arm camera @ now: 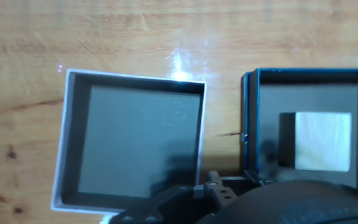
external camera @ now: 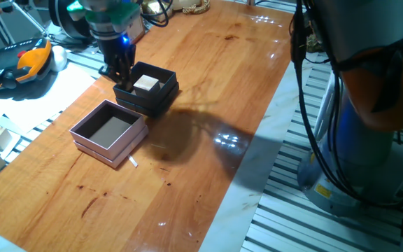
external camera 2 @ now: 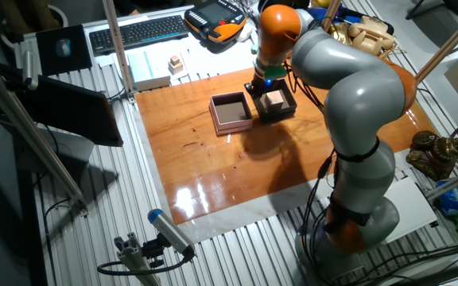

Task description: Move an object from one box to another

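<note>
Pale beige, the small wooden cube (external camera: pixel 145 84) lies inside the black box (external camera: pixel 161 92), on its floor. The gripper (external camera: pixel 121 73) hangs at the box's 9 o'clock rim, so the cube is beside the jaws, not between them. How far the jaws stand apart I cannot tell. The pink box (external camera: pixel 108 131) sits just beside the black box, at its 7 o'clock.

A glossy wooden worktop (external camera: pixel 208 91) catches bright light and sits on a ribbed metal bench (external camera 2: pixel 78 206), with a keyboard (external camera 2: pixel 137 30) behind it.
</note>
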You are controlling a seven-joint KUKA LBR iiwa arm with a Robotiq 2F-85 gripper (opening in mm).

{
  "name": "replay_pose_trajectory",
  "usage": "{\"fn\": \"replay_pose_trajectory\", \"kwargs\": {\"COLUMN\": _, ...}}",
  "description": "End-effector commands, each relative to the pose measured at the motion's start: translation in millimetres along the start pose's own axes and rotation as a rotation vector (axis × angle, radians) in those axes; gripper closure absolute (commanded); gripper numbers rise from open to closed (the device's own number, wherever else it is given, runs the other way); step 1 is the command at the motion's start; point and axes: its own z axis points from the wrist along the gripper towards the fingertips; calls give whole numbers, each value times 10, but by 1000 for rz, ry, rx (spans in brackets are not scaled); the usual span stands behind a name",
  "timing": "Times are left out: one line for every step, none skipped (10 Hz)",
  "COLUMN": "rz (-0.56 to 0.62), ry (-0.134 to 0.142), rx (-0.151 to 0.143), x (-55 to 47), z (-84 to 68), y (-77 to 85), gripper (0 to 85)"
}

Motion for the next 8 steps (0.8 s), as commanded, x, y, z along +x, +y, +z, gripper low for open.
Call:
{"fn": "replay_pose_trajectory", "kwargs": {"rz": -46, "ry": 1, "rx": -16, "x": -1, "z": 1, "y": -3, "gripper": 850}}
{"fn": "replay_pose_trajectory", "kwargs": {"rz": -39, "ry": 9, "rx": -31, "x": -19, "z": 4, "y": -49, "gripper": 850}}
{"fn": "replay_pose_trajectory", "kwargs": {"rz": -22, "ry": 5, "rx": -30, "x": -59, "z": 27, "y": -143, "gripper": 850}}
{"fn": "replay_pose_trajectory", "kwargs": {"rz": -16, "ry": 4, "rx": -30, "x": -102, "z": 32, "y": -239, "gripper": 850}}
{"fn": "replay_pose_trajectory", "kwargs": {"rz": -10, "ry": 4, "rx": -24, "x": -138, "z": 33, "y": -333, "gripper": 850}}
{"fn": "replay_pose_trajectory", "kwargs": {"rz": -1, "ry": 4, "rx": -24, "x": -158, "z": 50, "y": -427, "gripper": 850}}
{"fn": "replay_pose_trajectory", "kwargs": {"rz": 2, "ry": 3, "rx": -25, "x": -170, "z": 76, "y": -520, "gripper": 850}}
{"fn": "replay_pose_trajectory", "kwargs": {"rz": 20, "ry": 6, "rx": -30, "x": -171, "z": 104, "y": -606, "gripper": 850}}
